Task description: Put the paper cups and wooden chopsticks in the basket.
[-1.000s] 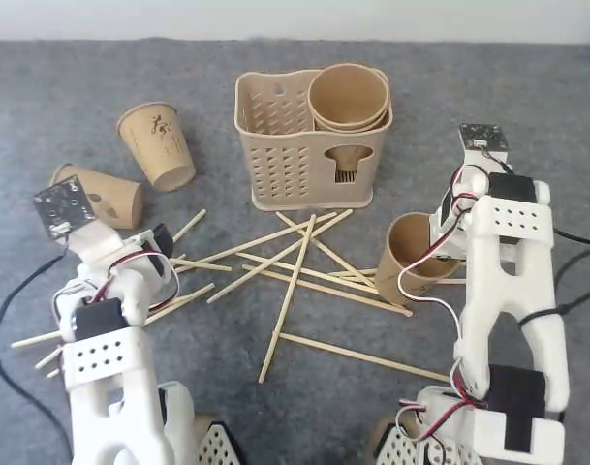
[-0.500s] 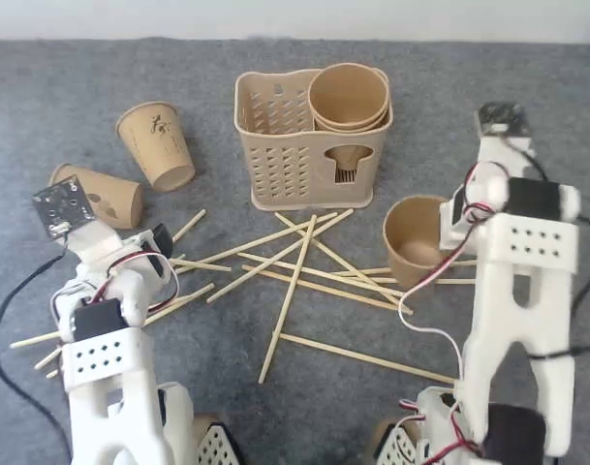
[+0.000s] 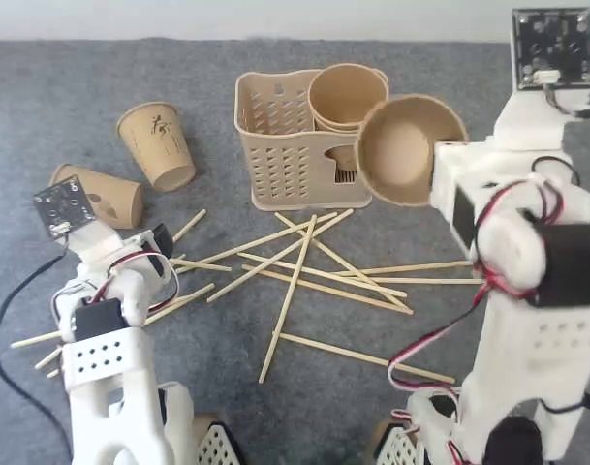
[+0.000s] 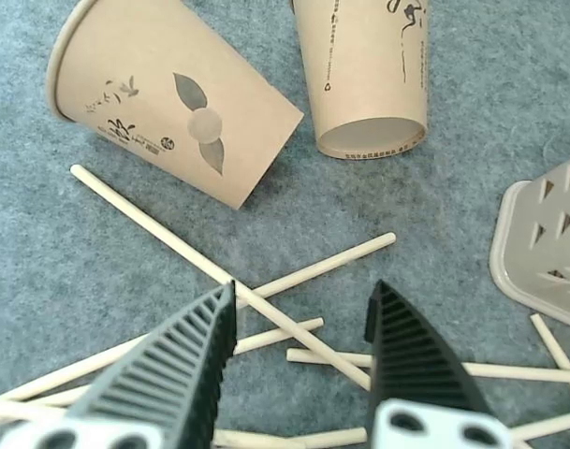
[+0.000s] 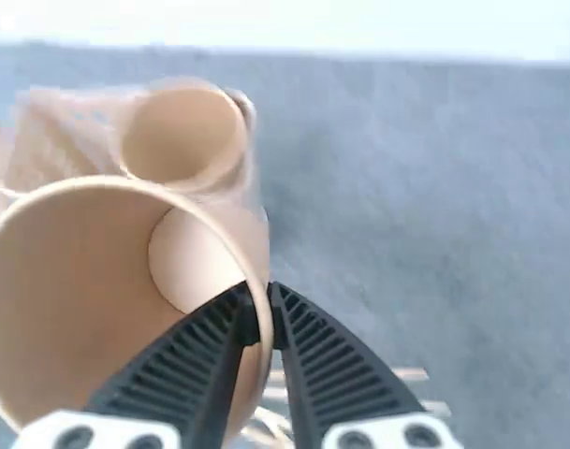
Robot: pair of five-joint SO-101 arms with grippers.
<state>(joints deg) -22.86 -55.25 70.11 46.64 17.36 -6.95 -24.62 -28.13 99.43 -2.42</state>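
Observation:
My right gripper [image 5: 262,301] is shut on the rim of a paper cup [image 3: 407,149], held high just right of the tan basket [image 3: 275,155]; the same cup [image 5: 88,309] fills the right wrist view. Nested cups [image 3: 348,95] stand in the basket's right side. Two more cups are at the left: both on their sides [image 3: 103,196]. Several wooden chopsticks [image 3: 304,262] lie scattered in front of the basket. My left gripper [image 4: 299,313] hangs open low over chopsticks [image 4: 219,273], near the two lying cups.
Grey carpet covers the table. The left arm's base [image 3: 110,387] and the right arm's body [image 3: 527,281] stand at the front edge. A basket corner [image 4: 542,243] shows in the left wrist view.
My right arm has lifted the cup off the carpet and carried it up and back toward the basket. The left arm has not moved.

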